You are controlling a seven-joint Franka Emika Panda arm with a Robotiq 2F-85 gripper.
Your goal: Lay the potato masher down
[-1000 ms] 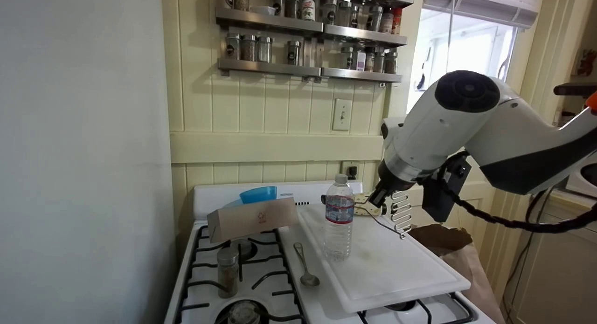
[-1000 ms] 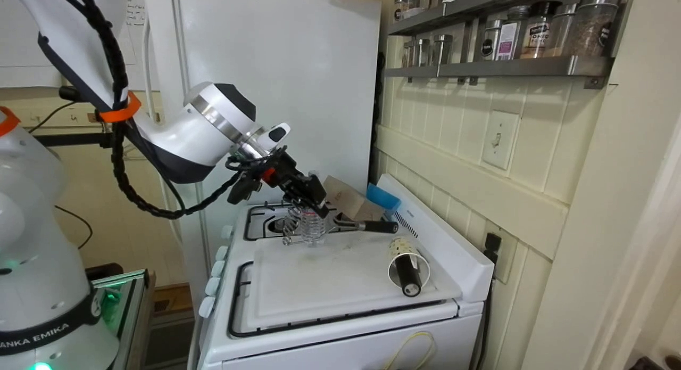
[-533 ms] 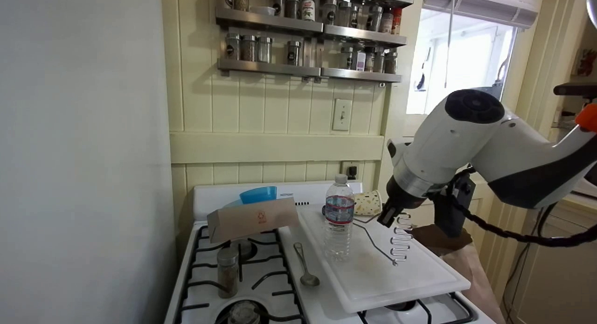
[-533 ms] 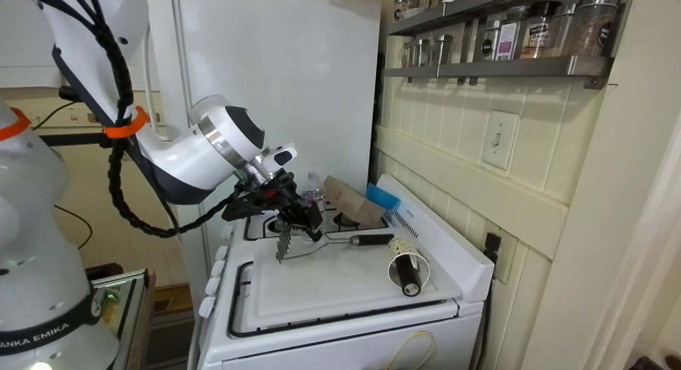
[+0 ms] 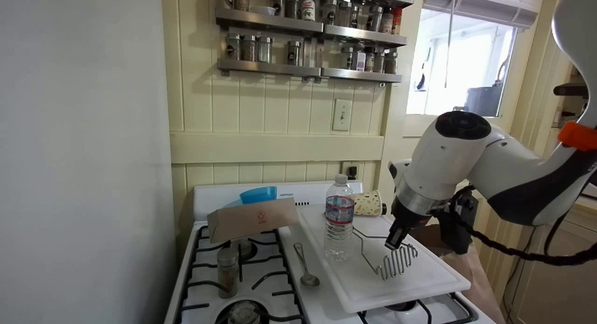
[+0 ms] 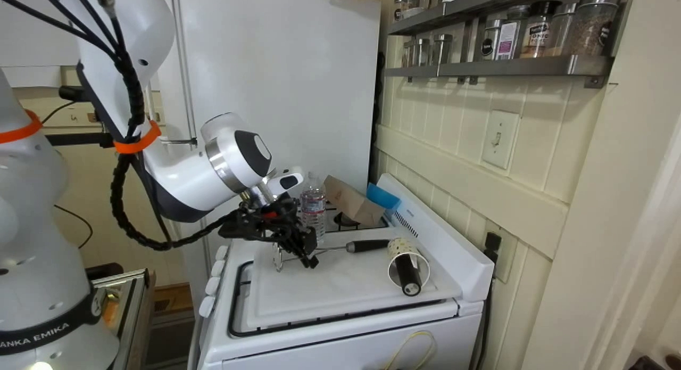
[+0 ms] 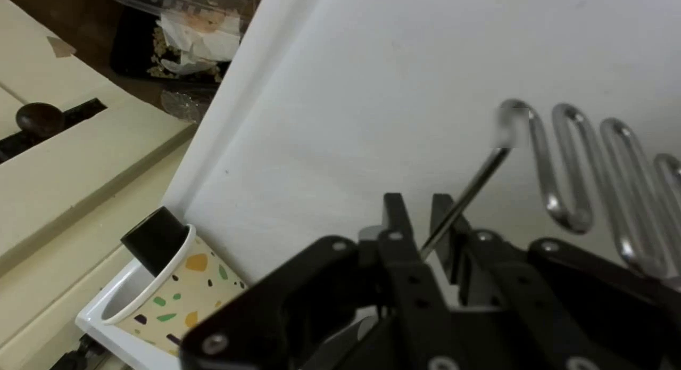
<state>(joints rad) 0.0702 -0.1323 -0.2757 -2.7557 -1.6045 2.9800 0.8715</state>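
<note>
Across the white cutting board [image 5: 429, 277] on your gas stove [image 6: 351, 348], the potato masher [image 5: 396, 263] stretches with its black handle [image 6: 367, 246] toward the stove's back panel [image 6: 449, 255] and its zigzag head [image 7: 606, 186] toward the side with the knobs [image 6: 212, 286]. Forward of that handle you see only bright, bent metal wire: two thin legs spread apart, angle outward and run to opposite ends of the head. The head itself is wire folded back and forth in tight, rounded loops, and in your wrist view the curves catch hard white glints. The spot where one leg [image 7: 468, 194] joins the head is smeared there. In an exterior view the head slants, its lower loops close to the board; you cannot tell whether it lies fully flat.

Your gripper [image 7: 417, 199] is low over the board, its fingers [image 7: 395, 215] near each other with a slim gap that the leg runs through. Whether they pinch that wire or merely straddle it, you cannot tell.

Beside the legs, a clear water bottle [image 5: 339, 212] stands upright and covers most of the handle in an exterior view. Near the handle's end, a speckled cup [image 7: 191, 285] lies on its side, a second black handle [image 7: 154, 239] poking from its mouth.
</note>
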